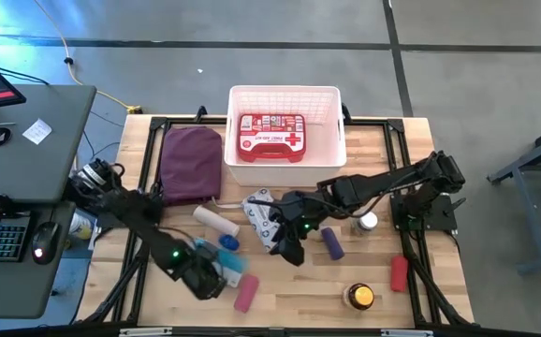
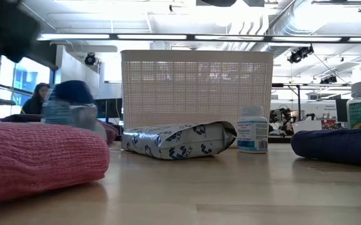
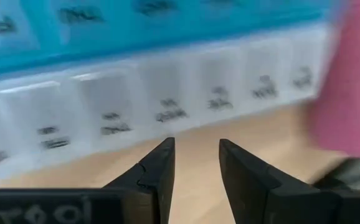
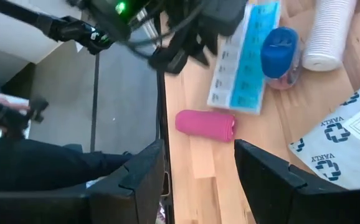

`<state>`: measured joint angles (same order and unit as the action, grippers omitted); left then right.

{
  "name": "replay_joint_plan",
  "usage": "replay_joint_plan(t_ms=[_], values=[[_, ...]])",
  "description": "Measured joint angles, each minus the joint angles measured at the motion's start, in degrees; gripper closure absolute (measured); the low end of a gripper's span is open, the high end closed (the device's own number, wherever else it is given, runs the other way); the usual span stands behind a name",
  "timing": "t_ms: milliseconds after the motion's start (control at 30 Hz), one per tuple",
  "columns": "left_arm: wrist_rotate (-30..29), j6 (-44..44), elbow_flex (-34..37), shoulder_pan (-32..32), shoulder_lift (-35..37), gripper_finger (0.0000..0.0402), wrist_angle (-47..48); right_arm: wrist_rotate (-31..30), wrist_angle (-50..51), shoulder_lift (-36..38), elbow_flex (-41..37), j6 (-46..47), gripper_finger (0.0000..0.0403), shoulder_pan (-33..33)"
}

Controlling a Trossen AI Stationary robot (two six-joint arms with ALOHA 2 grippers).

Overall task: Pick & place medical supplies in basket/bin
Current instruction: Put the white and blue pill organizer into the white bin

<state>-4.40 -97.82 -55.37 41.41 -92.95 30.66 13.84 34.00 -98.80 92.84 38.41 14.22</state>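
Observation:
The white slotted basket [image 1: 327, 105] sits at the table's far edge with the red first-aid case [image 1: 271, 136] inside. My left gripper [image 1: 211, 277] is low at the near left, open by a narrow gap, its fingers pointing at the blue-white compartment box [image 3: 167, 93] just ahead, not touching it. My right gripper [image 1: 289, 247] hovers open above mid-table beside the grey-white wipes packet [image 1: 261, 217]. Its wrist view shows the pink roll [image 4: 206, 124], the box [image 4: 242, 59], a blue-capped bottle [image 4: 281, 56] and the beige roll [image 4: 329, 34] lying on the wood.
The maroon pouch [image 1: 192, 164] lies left of the basket. A purple roll [image 1: 332, 243], a white bottle [image 1: 368, 222], a red roll [image 1: 399, 273] and an amber jar [image 1: 360, 297] are spread over the near right. A desk with a keyboard stands off the table's left side.

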Motion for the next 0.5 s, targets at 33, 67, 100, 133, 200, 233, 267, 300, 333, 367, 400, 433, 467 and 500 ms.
replay_joint_plan(t_ms=[33, 67, 100, 133, 200, 233, 267, 300, 333, 367, 400, 433, 467, 500], values=[[0.0, 1.7, 0.0, -1.1, -0.1, 0.0241, -2.1, 0.0, 0.1, 0.0, 0.0, 0.4, 0.0217, 0.0], [0.0, 3.8, 0.0, -2.2, -0.1, 0.0241, -4.6, 0.0, 0.1, 0.0, 0.0, 0.6, 0.0217, 0.0], [0.3, 5.8, 0.0, -3.4, -0.1, 0.0241, -7.6, 0.0, 0.1, 0.0, 0.0, 1.1, 0.0217, 0.0], [0.9, 7.6, -0.1, -4.5, -0.1, 0.0241, -10.0, 0.0, 0.4, 0.0, 0.0, 1.7, 0.0217, 0.0], [2.5, 10.8, -0.1, -6.6, 0.0, 0.0241, -13.0, 0.0, 1.0, 0.0, 0.0, 2.7, 0.0217, 0.1], [3.5, 12.2, -0.1, -7.5, 0.2, 0.0241, -14.1, 0.0, 1.5, 0.0, 0.0, 3.3, 0.0217, 0.3], [4.7, 13.3, -0.1, -8.4, 0.6, 0.0241, -14.7, -0.1, 2.1, 0.0, 0.0, 4.0, 0.0217, 0.4], [6.1, 14.2, -0.2, -9.1, 1.0, 0.0241, -14.4, -0.4, 2.6, 0.0, 0.0, 4.9, 0.0217, 0.8], [7.6, 15.4, -0.5, -9.8, 1.2, 0.0241, -13.5, -1.1, 2.9, 0.0, 0.0, 5.7, 0.0217, 1.2], [9.2, 16.7, -0.9, -10.3, 1.5, 0.0241, -12.5, -1.8, 3.5, 0.0, 0.0, 6.7, 0.0217, 1.8], [10.5, 18.0, -1.2, -10.7, 1.9, 0.0241, -10.6, -2.7, 3.9, 0.0, 0.0, 7.7, 0.0217, 2.4], [11.6, 19.0, -1.7, -10.9, 2.5, 0.0241, -8.1, -4.0, 3.9, 0.0, 0.0, 8.1, 0.0217, 3.2], [12.2, 20.0, -2.5, -10.9, 3.1, 0.0241, -5.3, -5.5, 3.9, -0.1, 0.0, 8.2, 0.0217, 4.0], [12.6, 20.9, -3.4, -10.8, 3.7, 0.0241, -2.4, -7.2, 4.1, -0.1, 0.0, 8.2, 0.0217, 4.8]])
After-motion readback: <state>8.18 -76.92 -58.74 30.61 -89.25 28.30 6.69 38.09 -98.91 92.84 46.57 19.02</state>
